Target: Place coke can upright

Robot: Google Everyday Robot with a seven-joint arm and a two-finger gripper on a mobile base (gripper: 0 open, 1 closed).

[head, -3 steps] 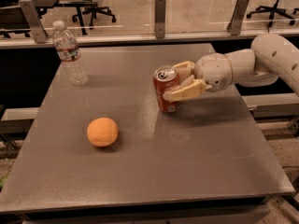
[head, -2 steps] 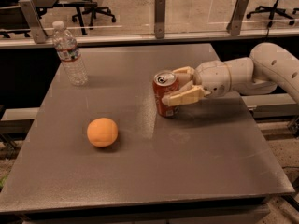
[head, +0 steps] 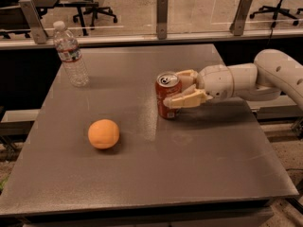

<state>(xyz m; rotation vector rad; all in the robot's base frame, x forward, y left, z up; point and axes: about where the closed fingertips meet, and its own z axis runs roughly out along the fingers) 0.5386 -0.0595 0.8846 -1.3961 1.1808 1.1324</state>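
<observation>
The red coke can (head: 165, 94) stands upright on the grey table (head: 142, 174), right of the middle, its silver top with pull tab facing up. My gripper (head: 175, 90) reaches in from the right at can height. Its cream fingers (head: 189, 100) are opening at the can's right side, one in front and one behind. The white arm (head: 265, 79) extends off to the right edge of the view.
An orange (head: 103, 134) lies on the table to the front left of the can. A clear plastic water bottle (head: 70, 54) stands at the back left. A glass barrier with metal posts (head: 162, 11) runs behind the table.
The gripper has moved the can slightly left and down toward the front. The can now stands straight on the table. The orange and the bottle have not moved.
</observation>
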